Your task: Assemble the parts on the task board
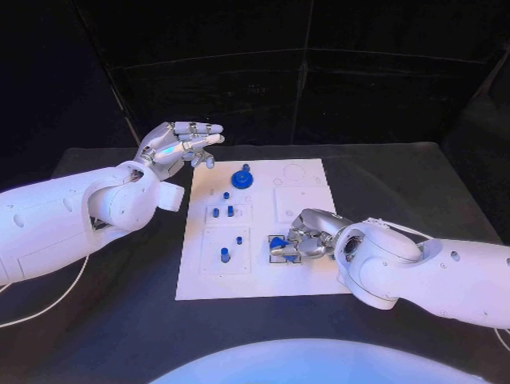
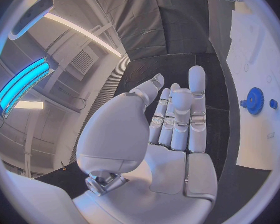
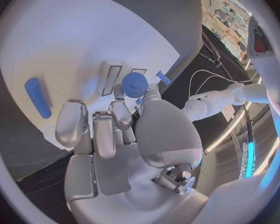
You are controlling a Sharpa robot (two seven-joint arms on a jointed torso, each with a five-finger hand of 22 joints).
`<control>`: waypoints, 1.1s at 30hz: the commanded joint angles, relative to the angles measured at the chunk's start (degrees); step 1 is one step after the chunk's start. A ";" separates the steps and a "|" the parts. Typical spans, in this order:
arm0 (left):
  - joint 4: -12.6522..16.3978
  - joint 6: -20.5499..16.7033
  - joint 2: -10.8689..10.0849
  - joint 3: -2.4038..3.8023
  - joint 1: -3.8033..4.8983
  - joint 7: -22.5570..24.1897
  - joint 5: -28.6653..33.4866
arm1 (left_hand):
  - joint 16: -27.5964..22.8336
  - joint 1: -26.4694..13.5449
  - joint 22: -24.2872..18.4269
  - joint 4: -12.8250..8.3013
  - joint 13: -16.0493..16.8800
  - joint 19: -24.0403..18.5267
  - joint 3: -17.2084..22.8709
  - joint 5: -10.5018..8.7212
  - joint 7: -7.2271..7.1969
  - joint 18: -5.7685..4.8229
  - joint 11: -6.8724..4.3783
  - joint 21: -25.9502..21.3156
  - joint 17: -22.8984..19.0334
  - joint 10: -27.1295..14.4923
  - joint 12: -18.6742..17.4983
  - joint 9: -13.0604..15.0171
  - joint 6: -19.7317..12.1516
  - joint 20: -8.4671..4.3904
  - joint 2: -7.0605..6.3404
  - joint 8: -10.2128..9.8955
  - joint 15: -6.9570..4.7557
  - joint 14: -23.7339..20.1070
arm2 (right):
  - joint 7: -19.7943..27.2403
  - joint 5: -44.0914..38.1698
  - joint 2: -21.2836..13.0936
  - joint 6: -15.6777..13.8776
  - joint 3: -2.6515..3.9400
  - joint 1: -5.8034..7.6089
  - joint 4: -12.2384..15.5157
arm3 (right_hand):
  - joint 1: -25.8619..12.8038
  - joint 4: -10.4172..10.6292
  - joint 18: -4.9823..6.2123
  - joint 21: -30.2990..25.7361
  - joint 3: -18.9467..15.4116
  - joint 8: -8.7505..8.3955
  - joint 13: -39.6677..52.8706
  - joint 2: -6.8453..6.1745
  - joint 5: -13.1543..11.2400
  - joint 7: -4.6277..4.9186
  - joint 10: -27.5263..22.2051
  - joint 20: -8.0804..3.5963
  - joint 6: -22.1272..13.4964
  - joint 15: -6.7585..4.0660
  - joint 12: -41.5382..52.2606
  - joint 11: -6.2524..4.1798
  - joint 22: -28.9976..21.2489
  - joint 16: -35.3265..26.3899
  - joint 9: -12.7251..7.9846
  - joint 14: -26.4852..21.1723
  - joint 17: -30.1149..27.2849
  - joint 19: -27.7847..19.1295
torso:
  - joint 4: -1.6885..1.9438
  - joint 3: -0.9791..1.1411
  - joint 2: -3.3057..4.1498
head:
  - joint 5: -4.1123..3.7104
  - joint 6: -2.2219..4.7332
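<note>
- The white rectangular task board (image 1: 255, 276) lies flat in the middle of the black table (image 1: 439, 184), its long axis running away from the robot.
- A blue toothed gear part with a short knob on top (image 1: 244, 178) stands at the board's far end; in the left wrist view it shows as a round blue disc with fine teeth (image 2: 255, 101), a smaller blue part (image 2: 273, 104) just beside it.
- Several small blue peg parts (image 1: 223, 255) stand or lie in shallow square recesses down the board's left half.
- The right silver hand (image 1: 301, 238) hovers above the board's near right part, fingers curled around a small blue part (image 1: 280, 243) at a recess; its exact shape cannot be told.
- In the right wrist view a blue elongated bar (image 3: 38, 98) lies flat on the board, well apart from a round blue disc (image 3: 135, 84) at the fingertips (image 3: 120, 114).
- The left silver hand (image 1: 181, 144) hovers beside the board's far left corner, fingers straight and close together, holding nothing.
</note>
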 commanded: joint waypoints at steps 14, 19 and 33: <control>0.05 1.02 -0.01 0.05 0.09 0.35 0.18 | 0.28 0.29 -0.09 -0.02 0.08 -0.09 -0.44 0.16 -0.09 1.19 0.18 -0.37 -0.08 -0.45 0.37 -0.05 -0.43 0.49 0.11 0.29 -0.09 -0.38 | -0.50 -3.08 -0.52 -2.06 0.03 0.08 1.14 | -5.92 0.24 -0.38 -0.44 2.02 0.69 0.19 -3.08 -1.20 0.19 -0.23 -0.29 -0.15 -0.51 -0.69 -0.15 -0.18 -0.23 0.05 3.92 3.56 -0.12 | -0.03 0.07 -0.03 | -0.14 0.16; 0.00 1.03 -0.01 0.04 0.09 0.34 0.18 | 0.28 0.29 -0.09 -0.02 0.08 -0.09 -0.44 0.16 -0.09 1.19 0.18 -0.37 -0.08 -0.45 0.37 -0.05 -0.43 0.49 0.11 0.29 -0.09 -0.38 | -0.47 -4.04 -1.25 -2.09 0.04 0.08 2.39 | -7.26 0.21 -0.40 -0.39 2.74 0.87 0.45 -2.46 -1.09 0.14 -0.06 -0.30 -0.03 -0.54 -0.60 -0.19 -0.05 -0.22 0.09 3.93 3.59 -0.05 | -0.04 0.07 -0.01 | -0.25 0.24; -0.13 1.04 0.04 0.02 0.07 0.33 0.18 | 0.29 0.29 -0.10 -0.01 0.08 -0.09 -0.47 0.16 -0.09 1.20 0.19 -0.39 -0.09 -0.51 0.40 -0.06 -0.47 0.49 0.12 0.30 -0.10 -0.40 | -0.31 -5.29 -2.85 -0.13 0.03 0.07 4.73 | -7.59 0.05 -0.45 -0.25 3.63 1.28 1.15 -0.98 0.28 -0.01 0.45 -0.33 0.36 -0.61 -0.20 -0.32 0.25 -0.14 0.17 3.98 3.79 0.11 | 0.09 0.02 -0.01 | -0.46 0.27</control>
